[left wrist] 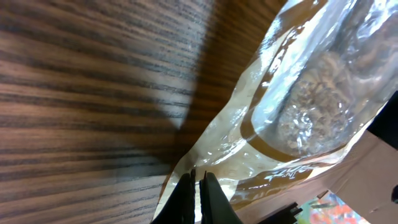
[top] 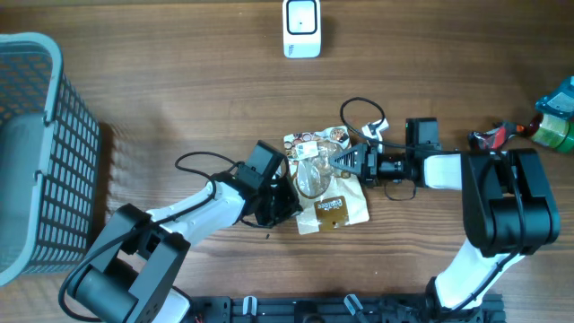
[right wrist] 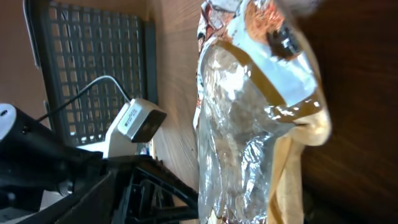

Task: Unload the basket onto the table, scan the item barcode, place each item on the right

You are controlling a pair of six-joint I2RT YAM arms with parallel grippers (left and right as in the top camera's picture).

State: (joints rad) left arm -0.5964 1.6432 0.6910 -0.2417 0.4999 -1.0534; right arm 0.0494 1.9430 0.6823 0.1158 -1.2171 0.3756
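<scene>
One snack bag point(top: 330, 184) lies at the middle of the tabletop point(top: 179, 90), well apart from the scanner point(top: 302, 27). Its left edge is pinched by the closed left end effector point(left wrist: 196, 180). How wide the right end effector point(top: 345, 160) stands cannot be told. Slick film could be pulled free when lifted, or the barcode left hidden.
</scene>
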